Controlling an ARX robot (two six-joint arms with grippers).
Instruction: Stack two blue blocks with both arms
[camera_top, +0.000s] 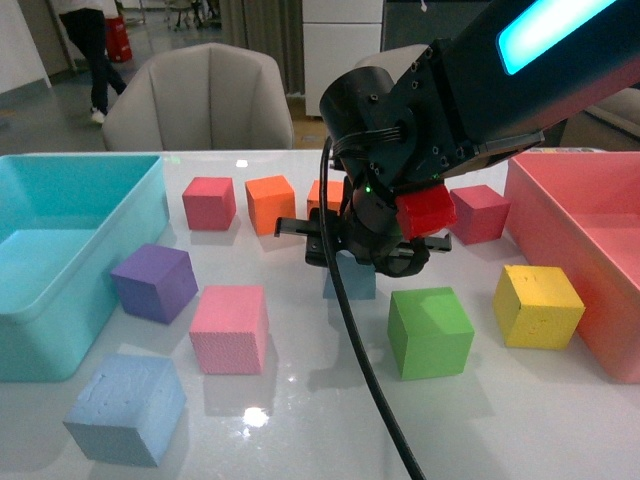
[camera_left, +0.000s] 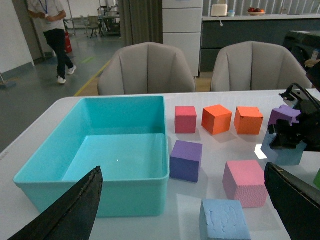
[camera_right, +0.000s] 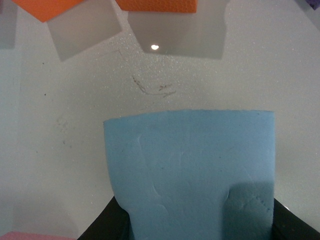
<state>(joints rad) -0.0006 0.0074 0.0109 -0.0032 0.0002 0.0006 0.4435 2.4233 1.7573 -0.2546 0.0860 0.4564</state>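
Hanging over the middle of the table (camera_top: 300, 440), the right gripper (camera_top: 355, 265) is being held with its jaws closed on the first blue block (camera_top: 350, 285), which is being pinched at both sides between the orange blocks (camera_top: 270, 203) and the green block (camera_top: 430, 330). Whether it is touching the table cannot be told. The second blue block (camera_top: 125, 408) is being left near the front edge, just before the turquoise bin (camera_top: 60, 330) and beside the pink block (camera_top: 230, 328). The left gripper (camera_left: 182, 169) is being held with its jaws wide apart.
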